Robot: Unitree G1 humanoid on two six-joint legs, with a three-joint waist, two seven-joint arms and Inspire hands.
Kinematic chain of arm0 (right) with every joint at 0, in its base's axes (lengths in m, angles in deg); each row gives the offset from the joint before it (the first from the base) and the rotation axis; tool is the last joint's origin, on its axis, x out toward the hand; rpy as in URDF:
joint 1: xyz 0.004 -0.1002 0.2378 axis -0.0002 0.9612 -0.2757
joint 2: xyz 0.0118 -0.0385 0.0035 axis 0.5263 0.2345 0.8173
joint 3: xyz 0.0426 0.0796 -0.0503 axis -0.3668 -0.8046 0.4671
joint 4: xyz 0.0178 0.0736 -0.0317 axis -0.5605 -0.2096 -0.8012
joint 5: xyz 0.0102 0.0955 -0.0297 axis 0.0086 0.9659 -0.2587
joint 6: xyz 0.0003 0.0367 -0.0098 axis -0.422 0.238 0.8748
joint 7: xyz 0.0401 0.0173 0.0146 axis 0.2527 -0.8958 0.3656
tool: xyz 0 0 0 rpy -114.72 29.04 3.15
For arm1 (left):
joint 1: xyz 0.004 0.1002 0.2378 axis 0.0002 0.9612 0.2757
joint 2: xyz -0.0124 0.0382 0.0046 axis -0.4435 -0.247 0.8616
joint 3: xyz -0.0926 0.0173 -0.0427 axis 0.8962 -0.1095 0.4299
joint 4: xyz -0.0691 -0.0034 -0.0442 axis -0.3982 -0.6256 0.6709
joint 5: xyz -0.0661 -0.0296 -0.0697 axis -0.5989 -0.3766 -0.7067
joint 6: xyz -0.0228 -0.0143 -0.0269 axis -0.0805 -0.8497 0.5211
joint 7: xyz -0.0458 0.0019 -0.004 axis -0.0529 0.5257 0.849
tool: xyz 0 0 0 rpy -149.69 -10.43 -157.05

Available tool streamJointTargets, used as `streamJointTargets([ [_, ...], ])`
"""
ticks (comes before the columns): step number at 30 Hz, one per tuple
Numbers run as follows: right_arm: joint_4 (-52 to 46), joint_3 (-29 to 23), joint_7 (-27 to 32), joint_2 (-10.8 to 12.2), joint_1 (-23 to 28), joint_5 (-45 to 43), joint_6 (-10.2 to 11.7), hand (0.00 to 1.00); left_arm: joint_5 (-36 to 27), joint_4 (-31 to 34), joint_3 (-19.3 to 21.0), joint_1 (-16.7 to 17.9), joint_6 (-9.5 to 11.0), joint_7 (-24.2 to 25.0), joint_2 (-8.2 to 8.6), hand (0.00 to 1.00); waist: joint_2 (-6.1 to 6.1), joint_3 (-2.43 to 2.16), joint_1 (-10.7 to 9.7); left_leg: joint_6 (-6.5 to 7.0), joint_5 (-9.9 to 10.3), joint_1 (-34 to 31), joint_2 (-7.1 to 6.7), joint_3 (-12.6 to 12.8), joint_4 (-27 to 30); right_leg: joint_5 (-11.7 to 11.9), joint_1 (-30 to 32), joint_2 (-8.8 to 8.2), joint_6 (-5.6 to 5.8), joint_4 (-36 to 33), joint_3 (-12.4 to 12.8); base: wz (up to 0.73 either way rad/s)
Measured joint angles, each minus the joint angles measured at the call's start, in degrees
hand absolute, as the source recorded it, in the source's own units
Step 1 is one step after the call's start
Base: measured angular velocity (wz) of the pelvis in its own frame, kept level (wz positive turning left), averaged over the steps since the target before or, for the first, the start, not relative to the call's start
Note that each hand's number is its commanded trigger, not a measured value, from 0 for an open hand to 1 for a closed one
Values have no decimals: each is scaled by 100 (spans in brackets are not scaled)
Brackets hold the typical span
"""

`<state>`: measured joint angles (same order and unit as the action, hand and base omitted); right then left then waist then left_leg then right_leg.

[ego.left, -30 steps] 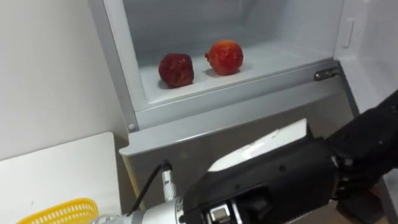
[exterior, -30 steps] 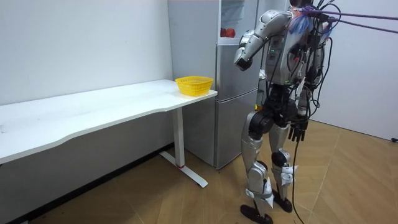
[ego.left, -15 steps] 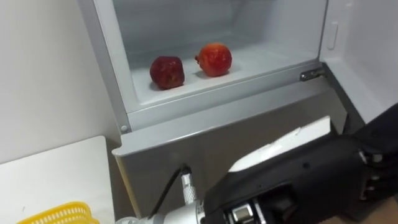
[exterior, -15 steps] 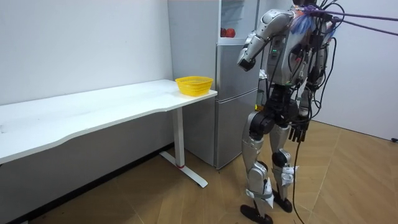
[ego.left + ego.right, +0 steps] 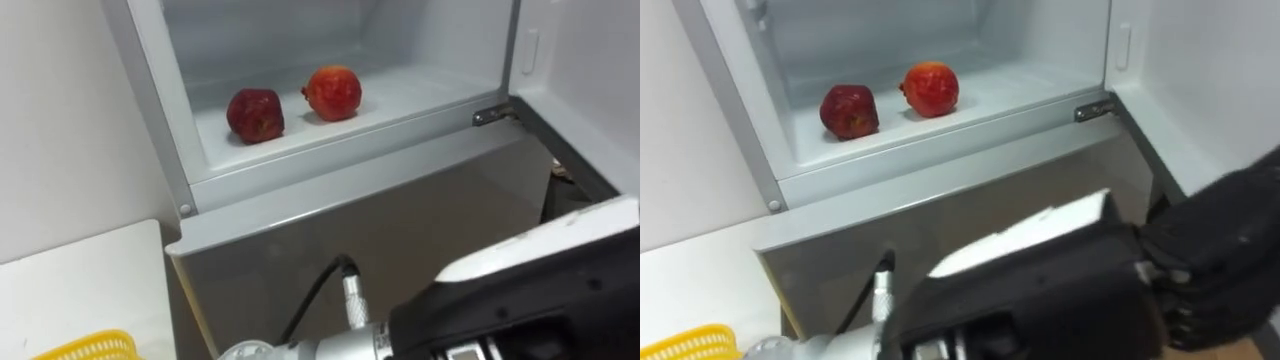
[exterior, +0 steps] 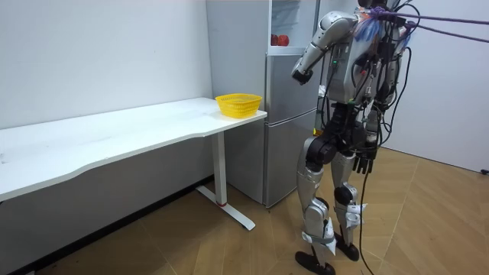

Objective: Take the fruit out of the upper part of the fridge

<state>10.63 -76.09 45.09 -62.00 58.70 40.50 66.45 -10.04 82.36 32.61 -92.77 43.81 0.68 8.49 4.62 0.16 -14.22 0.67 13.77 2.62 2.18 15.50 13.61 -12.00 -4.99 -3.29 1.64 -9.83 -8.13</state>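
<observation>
Red fruits (image 5: 332,92) above raised left hand (image 5: 1212,248)

The left fruit (image 5: 255,115) and the right fruit (image 5: 332,92) lie side by side on the shelf (image 5: 410,92) inside the fridge (image 6: 286,137), the left one nearer the front edge; the table (image 5: 80,290) stands left of the fridge; the basket (image 6: 238,104) sits on the table's end beside it.

A: Any readable text, labels, numbers?
B: None. Grey metal fridge (image 5: 400,230) front: plain, nothing legible. Yellow plastic mesh basket (image 6: 238,105) at nine o'clock of it: too small to tell.
A: Signs on the white wall (image 6: 114,53)?
B: Nothing readable.
</observation>
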Motion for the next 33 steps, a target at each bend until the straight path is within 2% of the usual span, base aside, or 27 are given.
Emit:
streamJointTargets([
  [3,30,136,23,1,-30,9,-1,0,2,-7,-107,-51,2,-1,90,0,48,-2,-15,0,0,3,2,-1,-4,8,4,1,-2,5,10,-3],
  [10,0,367,-12,3,-58,48,-8,0,-10,-214,-277,-321,5,-4,205,0,68,-11,-118,0,0,6,6,-5,-3,9,0,1,-3,4,10,0],
  [12,-11,424,-17,4,-57,73,-8,0,-10,-351,-345,-419,14,-43,306,0,69,-12,-140,0,0,6,6,-4,-2,10,-1,1,-4,0,9,0],
  [15,-10,441,-15,8,-69,28,-2,0,-10,-500,-399,-447,33,-86,436,0,69,-12,-201,-1,0,7,8,-5,-1,10,-6,3,-4,-8,9,0],
  [21,3,464,-14,8,-138,22,-6,0,-11,-713,-401,-456,88,-103,570,0,66,-9,-319,-1,0,16,10,-5,-1,11,-17,6,-6,-8,14,0],
  [25,0,496,-47,4,-151,26,-10,0,-10,-837,-406,-590,90,-105,602,0,57,-4,-324,-1,0,35,6,-1,-9,11,-20,4,-5,-6,17,0],
  [27,4,501,-92,5,-155,29,-11,0,-7,-940,-431,-658,110,-122,621,0,32,14,-327,-1,0,70,5,15,-10,10,-59,6,-4,11,14,0],
  [33,0,502,-127,5,-155,52,-19,0,6,-1037,-488,-669,119,-131,614,0,33,18,-289,-1,0,66,4,33,-10,9,-56,6,-2,30,14,0],
])
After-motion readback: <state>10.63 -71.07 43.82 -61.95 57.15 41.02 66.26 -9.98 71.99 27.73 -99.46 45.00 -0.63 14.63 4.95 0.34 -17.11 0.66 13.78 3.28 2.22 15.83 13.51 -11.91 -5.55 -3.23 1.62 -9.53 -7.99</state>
